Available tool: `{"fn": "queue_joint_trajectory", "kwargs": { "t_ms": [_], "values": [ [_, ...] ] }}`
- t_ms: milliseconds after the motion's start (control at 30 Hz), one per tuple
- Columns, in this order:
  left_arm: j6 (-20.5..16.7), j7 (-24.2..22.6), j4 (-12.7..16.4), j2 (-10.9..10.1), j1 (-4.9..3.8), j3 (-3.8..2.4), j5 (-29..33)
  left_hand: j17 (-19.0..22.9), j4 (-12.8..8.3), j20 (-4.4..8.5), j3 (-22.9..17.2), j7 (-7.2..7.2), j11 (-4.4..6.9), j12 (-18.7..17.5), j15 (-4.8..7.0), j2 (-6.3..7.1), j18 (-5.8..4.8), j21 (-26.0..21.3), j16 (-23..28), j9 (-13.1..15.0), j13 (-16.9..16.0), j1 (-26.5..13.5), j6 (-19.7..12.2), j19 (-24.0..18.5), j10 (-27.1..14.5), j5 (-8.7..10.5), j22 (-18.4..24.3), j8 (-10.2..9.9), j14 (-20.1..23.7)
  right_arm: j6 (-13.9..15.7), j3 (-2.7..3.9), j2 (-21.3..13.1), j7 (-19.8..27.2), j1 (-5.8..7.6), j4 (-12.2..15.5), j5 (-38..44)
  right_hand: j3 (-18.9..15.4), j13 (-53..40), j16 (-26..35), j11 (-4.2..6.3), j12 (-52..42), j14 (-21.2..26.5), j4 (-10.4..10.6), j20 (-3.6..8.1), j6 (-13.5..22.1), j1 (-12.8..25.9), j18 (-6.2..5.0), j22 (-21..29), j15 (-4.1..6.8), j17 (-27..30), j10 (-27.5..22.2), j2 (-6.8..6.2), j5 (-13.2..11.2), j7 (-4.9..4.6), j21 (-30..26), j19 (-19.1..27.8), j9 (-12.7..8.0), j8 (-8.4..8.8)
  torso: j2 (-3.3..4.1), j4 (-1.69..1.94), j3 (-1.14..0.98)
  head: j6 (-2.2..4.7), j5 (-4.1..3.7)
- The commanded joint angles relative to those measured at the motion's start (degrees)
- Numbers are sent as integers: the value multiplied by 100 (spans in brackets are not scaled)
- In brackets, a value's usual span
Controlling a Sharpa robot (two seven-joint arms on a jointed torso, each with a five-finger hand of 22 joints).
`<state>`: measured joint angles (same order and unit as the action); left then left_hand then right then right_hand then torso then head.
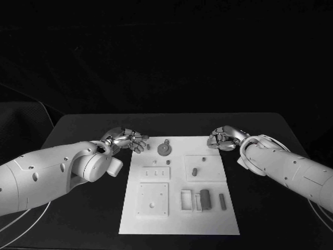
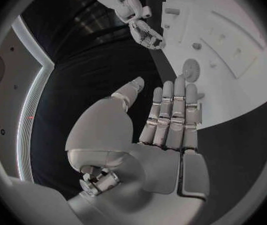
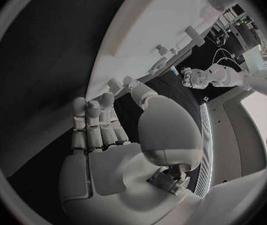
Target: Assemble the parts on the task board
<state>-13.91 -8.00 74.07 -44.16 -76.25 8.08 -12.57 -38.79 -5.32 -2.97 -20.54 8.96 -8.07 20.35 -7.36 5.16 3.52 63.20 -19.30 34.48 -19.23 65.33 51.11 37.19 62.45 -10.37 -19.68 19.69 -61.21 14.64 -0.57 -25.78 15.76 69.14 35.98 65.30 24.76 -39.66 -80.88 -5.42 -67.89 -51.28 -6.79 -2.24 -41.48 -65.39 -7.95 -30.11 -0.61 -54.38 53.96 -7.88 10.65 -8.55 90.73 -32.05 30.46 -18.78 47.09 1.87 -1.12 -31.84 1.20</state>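
My left hand [image 1: 127,139] hangs just past the far left corner of the white board [image 1: 227,219], over the black table [image 1: 84,125]. From my left wrist I see its fingers [image 2: 173,116] straight and lying side by side, thumb held a little apart, with nothing in them. Their tips point toward the board's edge, and the small round gear-like part [image 2: 190,69] lies on the board just beyond them, near but not touched.

My right hand [image 1: 224,138] hangs by the far right corner of the board. From my right wrist its fingers [image 3: 95,120] are bent inward, thumb standing off, palm bare. The board's edge runs just ahead of the fingertips, apart from them.

From above, that round part [image 1: 164,149] sits on the far end of the board between my two hands, nearer the left one. Further toward me on the board lie a small upright peg [image 1: 194,171], a dark block [image 1: 205,198] and a slim bar [image 1: 222,201], all well apart from both hands.
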Motion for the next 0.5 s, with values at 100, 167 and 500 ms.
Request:
{"fn": "queue_joint_trajectory", "kwargs": {
  "t_ms": [100,167,500],
  "values": [
    [35,-64,31,4,-17,-6,-23,-8,-30,7,2,11,-12,-14,-8,35,103,5,11,-3,5,23,2,21,-15,-19,-5,-2,1,-82,-3,31,-10,-1,-35,30,19,0,-16,14,-28,8,39,-1,-71,-19,98,2,-26,-6,-36,72,-11,-2,1,27,16,-39,8,2,-7,-6,7],
    [33,-64,32,5,-18,-6,-24,-8,-30,7,2,11,-12,-14,-8,35,103,5,12,-3,5,24,2,20,-15,-19,-5,-2,1,-79,-3,38,-21,-1,-53,44,23,-1,-21,15,-33,3,40,0,-82,-21,97,1,-27,-7,-32,77,-11,-3,5,23,19,-46,11,5,-7,-4,7],
    [29,-67,59,-1,-27,-6,-34,-8,-32,7,1,11,-13,-15,-8,36,103,4,13,-4,6,26,1,19,-16,-19,-5,-3,3,-67,-7,77,-43,-1,-88,55,49,-14,-66,24,-78,-39,42,9,-144,-38,89,-11,-27,-24,5,104,-11,4,39,-11,37,-79,11,0,-11,-26,25]
  ]
}}
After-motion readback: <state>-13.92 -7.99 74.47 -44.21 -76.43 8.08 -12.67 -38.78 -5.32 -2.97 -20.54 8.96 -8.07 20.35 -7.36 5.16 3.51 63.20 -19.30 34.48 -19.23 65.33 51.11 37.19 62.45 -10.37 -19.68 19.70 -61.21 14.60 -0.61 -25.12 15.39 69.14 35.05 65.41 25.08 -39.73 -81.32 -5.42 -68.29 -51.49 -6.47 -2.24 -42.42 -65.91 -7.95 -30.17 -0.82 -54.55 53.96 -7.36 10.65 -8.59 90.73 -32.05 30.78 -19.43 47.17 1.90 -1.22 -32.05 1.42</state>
